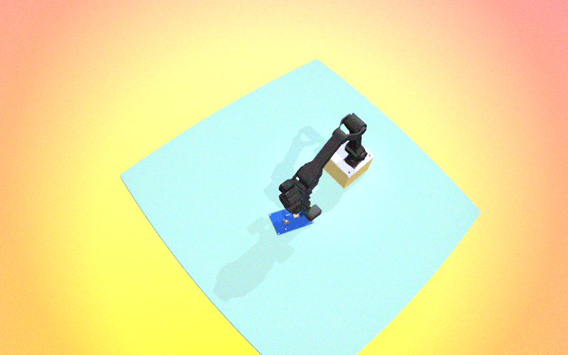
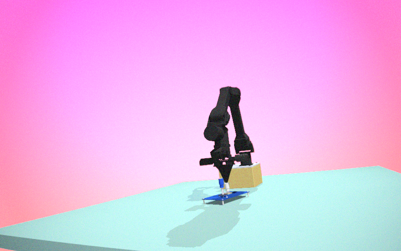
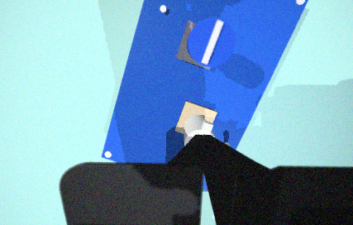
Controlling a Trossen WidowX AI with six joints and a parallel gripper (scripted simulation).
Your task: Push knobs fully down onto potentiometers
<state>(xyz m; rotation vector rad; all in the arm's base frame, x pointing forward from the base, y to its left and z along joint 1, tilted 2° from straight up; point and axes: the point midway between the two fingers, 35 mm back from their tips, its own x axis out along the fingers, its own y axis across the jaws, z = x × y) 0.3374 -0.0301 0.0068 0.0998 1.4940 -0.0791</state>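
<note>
The blue circuit board (image 1: pixel 298 225) (image 2: pixel 239 195) (image 3: pixel 150 83) stands on short white legs. A blue knob with a white line (image 2: pixel 221 182) (image 3: pixel 226 45) sits high over the grey potentiometer (image 3: pixel 183 50), with pale shaft showing below it in the exterior view. A white knob (image 2: pixel 227 187) (image 3: pixel 195 124) stands over the beige potentiometer (image 1: pixel 295 215) (image 3: pixel 190 109); how far down it sits is unclear. My gripper (image 2: pixel 226 180) (image 3: pixel 202 142) is shut and empty, pointing down, its tips at the top of the white knob. The tips partly hide that knob; contact cannot be told.
The blue knob stands close beside my fingers. The arm's base sits on a tan block with a white top (image 1: pixel 344 169) (image 2: pixel 242 177), behind the board in the exterior view. The pale table (image 1: pixel 215 154) (image 2: pixel 304 212) carries the arm's shadows.
</note>
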